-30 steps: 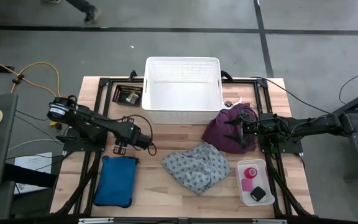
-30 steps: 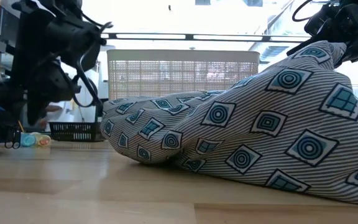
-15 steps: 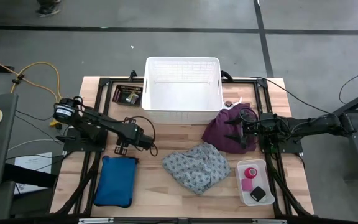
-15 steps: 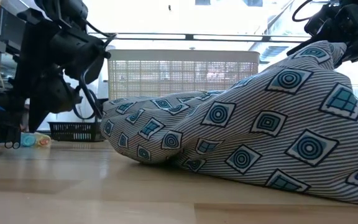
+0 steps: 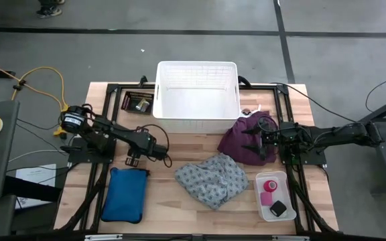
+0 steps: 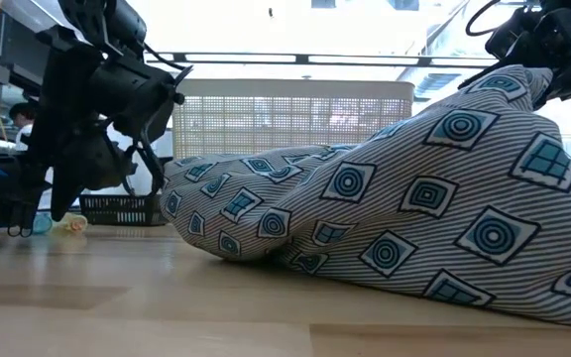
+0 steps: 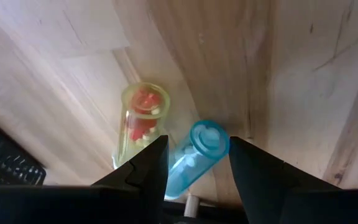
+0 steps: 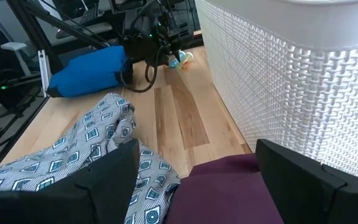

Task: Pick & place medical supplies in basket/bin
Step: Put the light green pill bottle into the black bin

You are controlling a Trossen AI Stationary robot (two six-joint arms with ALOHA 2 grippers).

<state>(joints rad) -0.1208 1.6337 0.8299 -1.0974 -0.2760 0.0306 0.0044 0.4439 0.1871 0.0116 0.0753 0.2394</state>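
Left wrist view: the left gripper (image 7: 194, 163) hangs over bare wood with its fingers spread apart and a blue-capped vial (image 7: 196, 155) lying between them, though whether the fingers touch it cannot be told; a second vial, yellowish with red contents (image 7: 139, 121), lies just beside it. Seen from above, this gripper (image 5: 130, 161) sits between the white basket (image 5: 198, 120) and a blue pouch (image 5: 125, 195), with open tabletop toward the grey patterned cloth (image 5: 211, 178).

Across the table the right gripper (image 8: 194, 180) stands wide open and holds nothing, its two fingers straddling the purple cloth (image 8: 229, 193), close to the basket's woven wall (image 8: 278, 81). In the high view the purple cloth (image 5: 243, 140) lies against the basket's right front corner and touches the grey cloth.

One clear tray (image 5: 283, 179) near the table's front right edge holds one pink tape roll (image 5: 269, 186) and one small black block (image 5: 279, 208). A small black crate (image 5: 138, 102) sits left of the basket; its contents are too small to make out.

In the low view the grey cloth (image 6: 395, 218) fills much of the middle and right of the picture and hides the tray and the purple cloth.
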